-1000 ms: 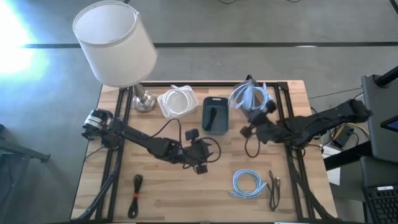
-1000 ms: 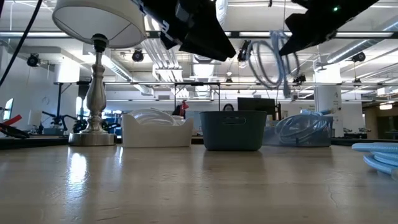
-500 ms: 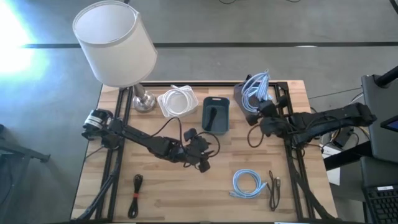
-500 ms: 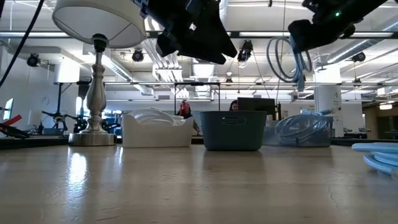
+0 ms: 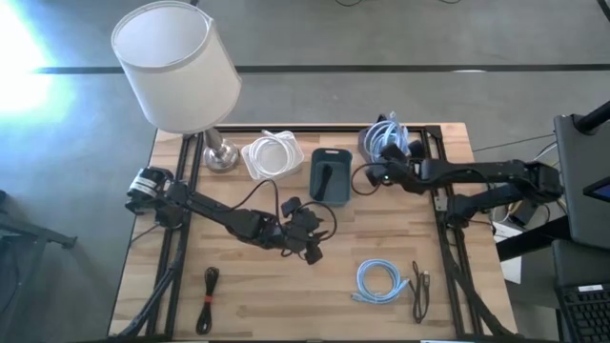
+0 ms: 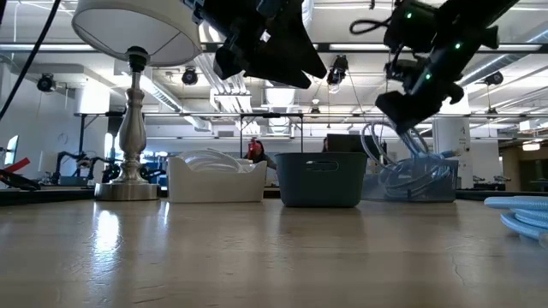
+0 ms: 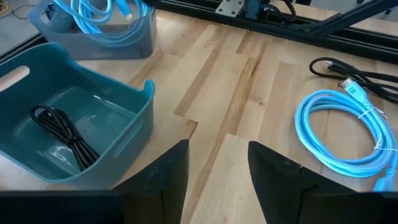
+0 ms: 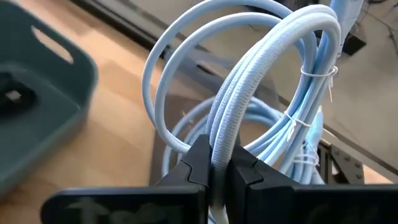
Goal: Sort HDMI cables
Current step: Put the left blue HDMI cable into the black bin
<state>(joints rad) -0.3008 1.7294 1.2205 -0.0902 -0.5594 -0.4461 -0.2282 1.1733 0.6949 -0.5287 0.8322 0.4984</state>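
A wooden desk point(image 5: 381, 243) is standing on grey flooring. The right claw point(image 8: 214, 163) is clamping an upright light-blue coil point(image 8: 261, 81) over the clear bin point(image 5: 374, 143) at the far edge. The left claw point(image 7: 214, 171), fingers apart, is hovering mid-desk.

Along the far edge of the tabletop point(image 5: 238, 286) we find a lamp point(image 5: 176, 71) at the left, then three bins point(image 5: 269, 158) in a row. Each holds cables point(image 5: 327, 181). Near the front edge lie three more cables point(image 5: 381, 282).
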